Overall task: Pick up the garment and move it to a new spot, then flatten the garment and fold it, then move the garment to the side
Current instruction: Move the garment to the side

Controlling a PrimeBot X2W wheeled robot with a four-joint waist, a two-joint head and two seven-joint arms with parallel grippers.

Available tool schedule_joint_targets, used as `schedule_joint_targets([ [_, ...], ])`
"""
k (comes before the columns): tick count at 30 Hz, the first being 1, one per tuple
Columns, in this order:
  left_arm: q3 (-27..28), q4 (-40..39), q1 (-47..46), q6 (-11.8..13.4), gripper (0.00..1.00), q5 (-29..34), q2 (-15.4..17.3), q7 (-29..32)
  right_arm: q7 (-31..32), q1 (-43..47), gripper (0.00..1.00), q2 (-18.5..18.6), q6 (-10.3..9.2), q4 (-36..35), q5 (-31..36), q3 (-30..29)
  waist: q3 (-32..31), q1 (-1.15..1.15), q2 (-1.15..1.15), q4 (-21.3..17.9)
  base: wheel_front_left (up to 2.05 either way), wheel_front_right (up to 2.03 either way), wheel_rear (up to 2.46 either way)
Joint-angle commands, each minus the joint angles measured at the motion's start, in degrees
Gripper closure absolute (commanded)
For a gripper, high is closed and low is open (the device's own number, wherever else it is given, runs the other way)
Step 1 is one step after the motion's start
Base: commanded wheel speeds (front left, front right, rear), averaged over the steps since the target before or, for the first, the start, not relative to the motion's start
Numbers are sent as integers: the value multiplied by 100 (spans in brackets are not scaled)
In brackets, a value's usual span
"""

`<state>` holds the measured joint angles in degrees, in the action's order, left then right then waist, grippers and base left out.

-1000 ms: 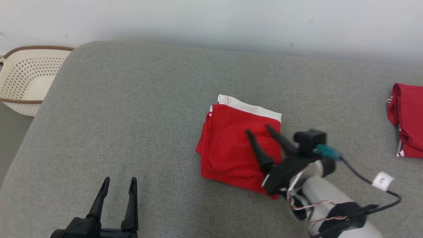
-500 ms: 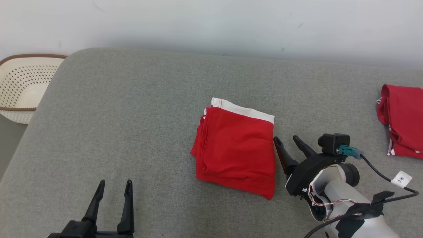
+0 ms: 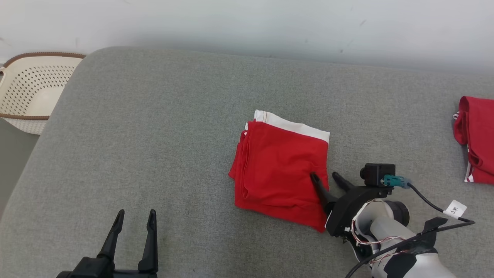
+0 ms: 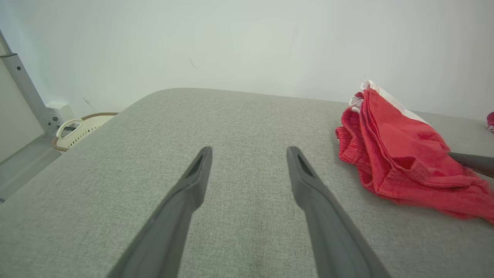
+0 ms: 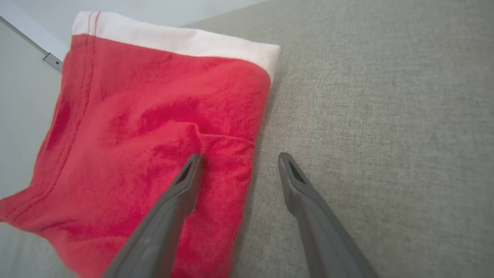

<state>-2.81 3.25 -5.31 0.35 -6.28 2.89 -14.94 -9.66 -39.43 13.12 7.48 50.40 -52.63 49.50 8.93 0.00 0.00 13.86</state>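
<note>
The garment (image 3: 279,170) is a red piece with a white band, folded into a rough square in the middle of the grey cushion (image 3: 162,127). It lies at the right in the left wrist view (image 4: 401,154) and fills the left of the right wrist view (image 5: 154,127). My right gripper (image 3: 325,177) is open at the garment's right edge: one finger lies over the red cloth, the other over bare cushion (image 5: 239,156). My left gripper (image 3: 136,213) stands open at the lower left, well apart from the garment, nothing between its fingers (image 4: 249,148).
A second red garment (image 3: 475,139) lies at the cushion's far right edge. A cream perforated basket (image 3: 29,90) stands off the cushion's left end. A pale wall runs behind. A cable with a white tag (image 3: 454,210) trails from the right wrist.
My right gripper pulled back off the top of the garment to its right side, then edged left so one finger overlaps the edge again. The camera shifted slightly. The left gripper stayed.
</note>
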Motion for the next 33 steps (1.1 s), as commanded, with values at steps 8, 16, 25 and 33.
schedule_joint_targets([
  [8, -18, 19, -52, 5, 0, -16, 3, -22, 106, -124, 53, -89, 3, 89, -359, 348, 58, 0, 0, 6, 0, 0, 0],
  [16, -21, 60, -95, 28, 0, -60, 3, -22, -23, -279, 100, -28, 3, 71, -612, 649, 83, 0, 0, 9, 0, 0, 0],
  [25, 92, 7, 29, 41, 0, -4, 4, -22, -287, -515, 100, 225, 3, -28, -565, 980, 21, 0, 0, -241, 0, 0, 0],
  [33, 195, -81, 10, -26, 0, 104, 5, -22, -257, -963, 100, 649, 3, -154, -368, 1472, 73, 0, 0, -703, 0, 0, 0],
])
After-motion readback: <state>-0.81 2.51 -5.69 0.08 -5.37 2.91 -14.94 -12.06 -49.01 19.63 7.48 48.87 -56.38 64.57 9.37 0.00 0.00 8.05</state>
